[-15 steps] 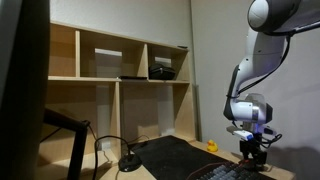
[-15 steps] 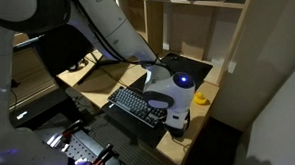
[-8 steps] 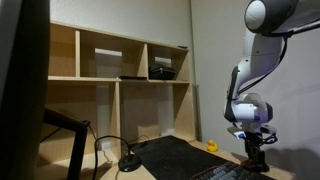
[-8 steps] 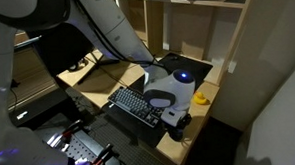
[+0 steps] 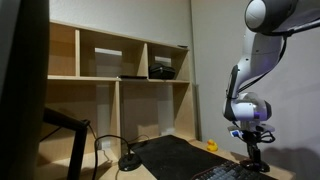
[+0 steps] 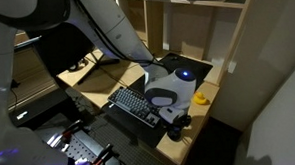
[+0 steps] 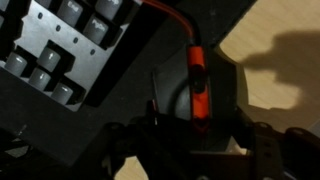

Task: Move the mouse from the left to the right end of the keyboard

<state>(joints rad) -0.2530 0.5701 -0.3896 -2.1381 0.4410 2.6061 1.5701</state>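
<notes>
In the wrist view the dark mouse [image 7: 195, 105], with an orange-red stripe and cable, lies between my two fingers, just off the end of the keyboard [image 7: 70, 45]. My gripper [image 7: 195, 140] is low at the table and looks closed on the mouse's sides. In both exterior views the gripper [image 5: 252, 158] [image 6: 170, 116] is down at one end of the keyboard [image 6: 131, 102] [image 5: 225, 172]. The wrist partly hides the mouse in both exterior views.
A yellow rubber duck [image 6: 200, 98] [image 5: 211, 147] stands near the gripper. A black desk mat [image 6: 187, 69] [image 5: 165, 155] lies behind the keyboard. Wooden shelves [image 5: 120, 80] rise at the back. A cable and round base [image 5: 128, 162] sit beside the mat.
The gripper has shifted slightly sideways beside the keyboard's end over the last second. The mouse and its cable have moved too.
</notes>
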